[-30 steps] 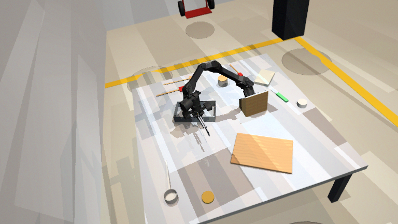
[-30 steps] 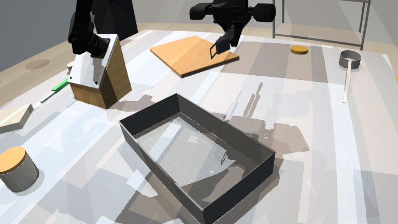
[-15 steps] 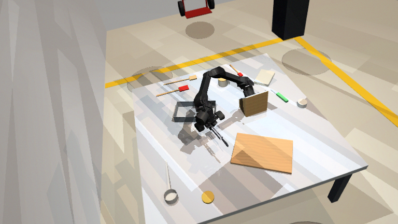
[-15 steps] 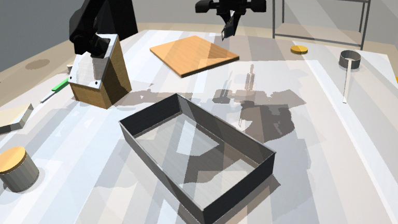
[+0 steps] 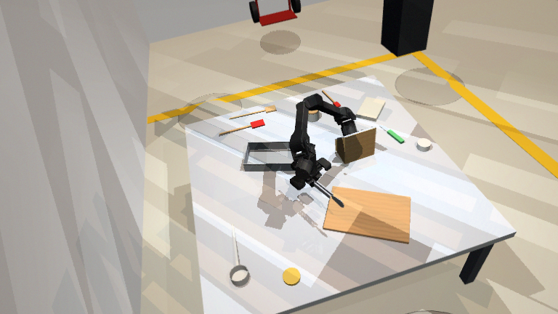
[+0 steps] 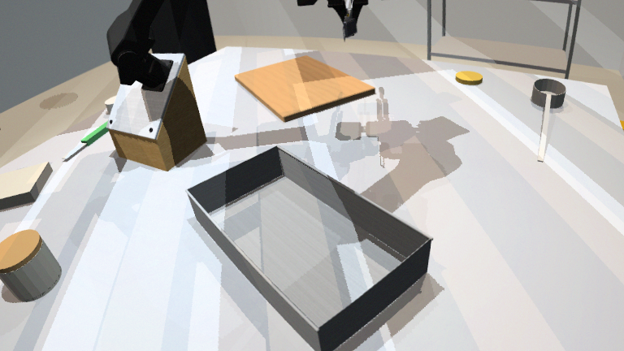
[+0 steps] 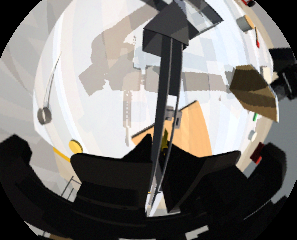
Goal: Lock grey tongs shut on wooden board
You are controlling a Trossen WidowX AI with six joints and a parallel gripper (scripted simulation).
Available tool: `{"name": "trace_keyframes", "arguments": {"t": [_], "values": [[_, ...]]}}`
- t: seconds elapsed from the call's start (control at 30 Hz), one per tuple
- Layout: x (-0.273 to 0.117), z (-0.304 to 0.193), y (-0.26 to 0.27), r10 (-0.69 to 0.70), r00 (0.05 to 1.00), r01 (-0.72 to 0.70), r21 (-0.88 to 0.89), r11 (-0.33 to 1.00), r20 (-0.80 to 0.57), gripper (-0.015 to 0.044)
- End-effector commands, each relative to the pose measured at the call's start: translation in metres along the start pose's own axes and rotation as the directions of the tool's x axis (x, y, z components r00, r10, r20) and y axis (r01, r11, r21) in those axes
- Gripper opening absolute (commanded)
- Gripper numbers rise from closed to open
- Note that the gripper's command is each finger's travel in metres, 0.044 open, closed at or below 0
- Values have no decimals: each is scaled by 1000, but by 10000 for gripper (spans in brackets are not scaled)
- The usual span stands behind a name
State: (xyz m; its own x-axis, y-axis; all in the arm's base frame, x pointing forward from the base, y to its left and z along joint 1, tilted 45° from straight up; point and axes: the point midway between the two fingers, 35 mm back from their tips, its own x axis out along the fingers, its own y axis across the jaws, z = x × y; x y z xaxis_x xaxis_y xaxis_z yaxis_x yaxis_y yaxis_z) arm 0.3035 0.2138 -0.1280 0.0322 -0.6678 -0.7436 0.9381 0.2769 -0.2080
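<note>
My gripper [image 5: 312,182] is shut on the grey tongs [image 5: 330,193] and holds them in the air between the roasting tin [image 5: 267,156] and the wooden board [image 5: 368,214]. The tongs look squeezed together into one thin bar. Their free end reaches out over the board's corner nearest the tin. In the exterior view the gripper [image 6: 347,9] is high above the table and the tongs [image 6: 348,26] hang below it, beyond the board [image 6: 303,84]. The tin [image 6: 308,236] is empty. In the wrist view the tongs [image 7: 167,107] run straight out from the fingers.
The arm's base sits on a slanted wooden block [image 5: 355,145]. A grey canister with a wooden lid [image 6: 27,264], a green-handled tool [image 5: 394,134], a cream block [image 5: 370,107], a yellow disc [image 5: 290,275] and a long-handled ring [image 5: 239,274] lie around the table.
</note>
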Motion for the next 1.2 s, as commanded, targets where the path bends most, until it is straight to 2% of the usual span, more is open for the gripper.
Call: {"name": "trace_keyframes", "arguments": {"t": [0.0,0.77,0.93,1.17], "values": [[-5,-30,-15,5,1000,-6,-50,999,-15,-150],[4,-165,-136,-13,1000,10,-330,944,-6,-150],[11,-183,-163,-17,1000,19,-375,927,7,-150],[12,-183,-163,-28,1000,24,-377,926,-3,-150]]}}
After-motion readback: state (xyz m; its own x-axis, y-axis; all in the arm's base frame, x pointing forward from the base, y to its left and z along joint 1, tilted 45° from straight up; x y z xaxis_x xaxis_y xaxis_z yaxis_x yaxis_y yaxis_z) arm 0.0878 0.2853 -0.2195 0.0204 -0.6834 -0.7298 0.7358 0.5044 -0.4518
